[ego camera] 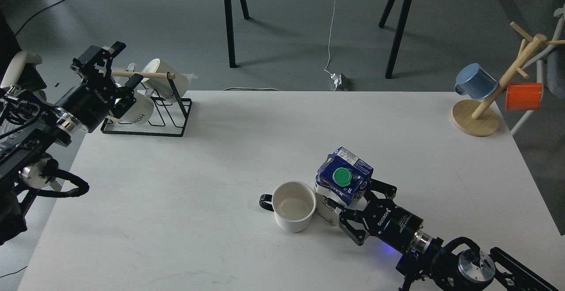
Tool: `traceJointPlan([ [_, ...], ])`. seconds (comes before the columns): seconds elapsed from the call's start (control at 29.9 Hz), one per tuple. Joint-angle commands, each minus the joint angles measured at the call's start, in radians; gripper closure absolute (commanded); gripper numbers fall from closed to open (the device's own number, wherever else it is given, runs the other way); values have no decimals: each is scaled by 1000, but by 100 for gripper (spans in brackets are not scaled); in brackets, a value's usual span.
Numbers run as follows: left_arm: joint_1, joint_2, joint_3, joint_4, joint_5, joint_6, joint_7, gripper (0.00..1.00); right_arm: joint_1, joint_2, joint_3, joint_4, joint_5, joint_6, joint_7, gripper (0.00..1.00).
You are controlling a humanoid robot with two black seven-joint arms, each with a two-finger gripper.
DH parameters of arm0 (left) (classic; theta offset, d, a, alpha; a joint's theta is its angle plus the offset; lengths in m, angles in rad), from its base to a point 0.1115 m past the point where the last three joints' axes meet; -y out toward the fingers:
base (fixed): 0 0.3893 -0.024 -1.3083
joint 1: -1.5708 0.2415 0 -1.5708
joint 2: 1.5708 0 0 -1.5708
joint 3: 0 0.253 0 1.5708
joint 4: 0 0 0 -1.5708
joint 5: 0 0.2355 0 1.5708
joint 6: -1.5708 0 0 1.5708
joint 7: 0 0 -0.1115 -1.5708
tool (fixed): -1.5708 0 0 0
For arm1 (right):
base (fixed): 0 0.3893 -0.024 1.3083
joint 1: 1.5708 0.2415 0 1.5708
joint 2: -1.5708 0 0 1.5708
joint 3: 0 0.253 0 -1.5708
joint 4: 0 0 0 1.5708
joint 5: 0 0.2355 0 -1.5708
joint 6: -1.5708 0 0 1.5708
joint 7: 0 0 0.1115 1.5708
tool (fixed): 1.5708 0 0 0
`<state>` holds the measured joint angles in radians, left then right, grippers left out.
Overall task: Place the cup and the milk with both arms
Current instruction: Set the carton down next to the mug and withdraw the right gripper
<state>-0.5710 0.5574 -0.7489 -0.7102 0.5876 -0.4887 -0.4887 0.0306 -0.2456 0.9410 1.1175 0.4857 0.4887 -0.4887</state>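
Right claw (348,211) is closed around the base of the milk (344,177), held upright on the table (212,158), touching the cup (293,205). Left claw (115,69), fingers spread and empty, is raised near the mug rack (170,119).

A robotics lab or test room, not a home.

Grey floor (287,30) strewn with loose cables (332,26), black trestle legs (399,21) behind, and a bare white surface (185,202) staged with a wire mug rack (150,119) and a wooden cup tree (485,101).
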Motion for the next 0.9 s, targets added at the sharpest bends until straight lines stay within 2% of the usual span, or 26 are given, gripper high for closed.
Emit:
traceJointPlan([
  [0.0,-9,-1,-1,0,0,0,0,9,-46,-21,10,53,2,0,0,3],
  [0.13,-15,-2,0,0,0,0,0,9,-139,-101,34,134,4,0,0,3],
  [0.3,-15,-1,-1,0,0,0,0,9,-305,-231,156,194,10,0,0,3],
  [0.54,-1,3,0,-2,0,0,0,6,-387,-374,467,157,77,0,0,3],
  [0.6,3,3,5,-2,14,0,0,6,-361,-389,553,105,83,0,0,3],
  [0.67,10,3,19,-11,35,0,0,6,-258,-417,584,39,80,0,0,2],
  [0.87,26,16,66,-43,67,0,0,6,105,-474,471,-224,79,0,0,2],
])
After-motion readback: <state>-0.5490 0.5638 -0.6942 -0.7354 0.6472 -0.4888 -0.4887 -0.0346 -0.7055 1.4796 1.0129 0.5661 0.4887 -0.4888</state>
